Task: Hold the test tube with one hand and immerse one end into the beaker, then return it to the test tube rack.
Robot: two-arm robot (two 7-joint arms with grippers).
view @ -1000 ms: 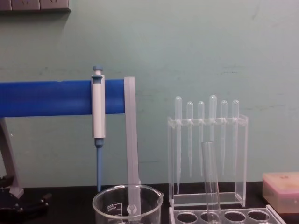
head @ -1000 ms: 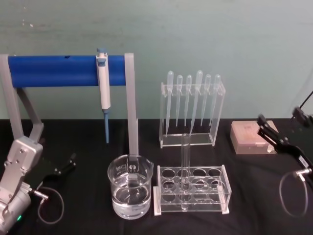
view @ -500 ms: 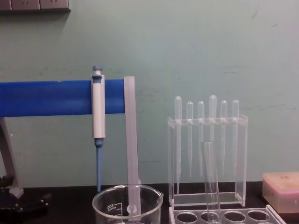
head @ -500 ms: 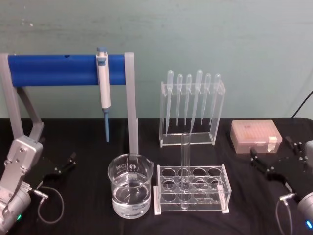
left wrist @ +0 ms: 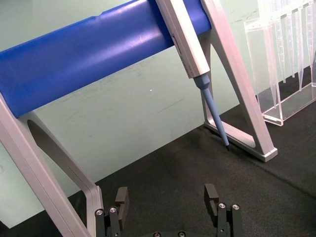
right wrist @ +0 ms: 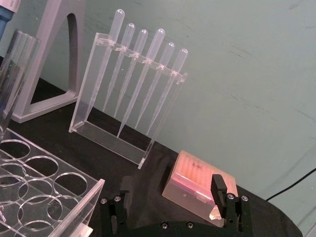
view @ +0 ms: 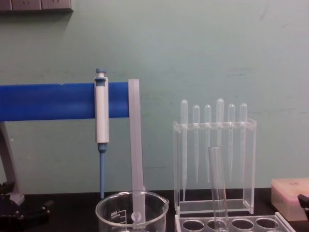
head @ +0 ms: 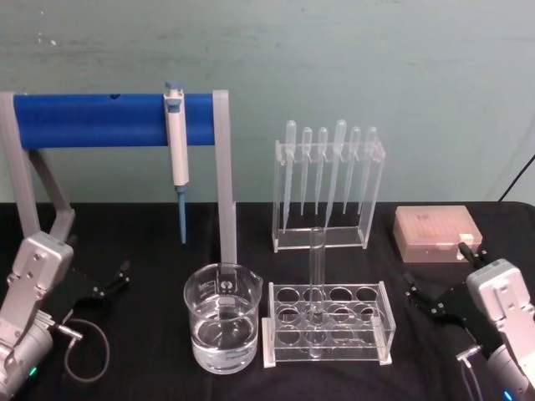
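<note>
My right gripper hovers above the black table with its fingers apart and nothing between them. To its left, well apart from it, the test tube stands upright in the clear holed rack, and beyond that rack, farther left still, is the beaker with liquid in its lower part. Just ahead of my right fingers lies the pink box.

From the right wrist I see what the head view blurs: both fingertips spread wide, the pink box right past them, the pipette stand farther off, and the test tube's rim at the edge.

My left gripper is parked far across the table, also open, facing the blue bar and the pipettor. The chest view shows the tube side-on beside the beaker's rim.
</note>
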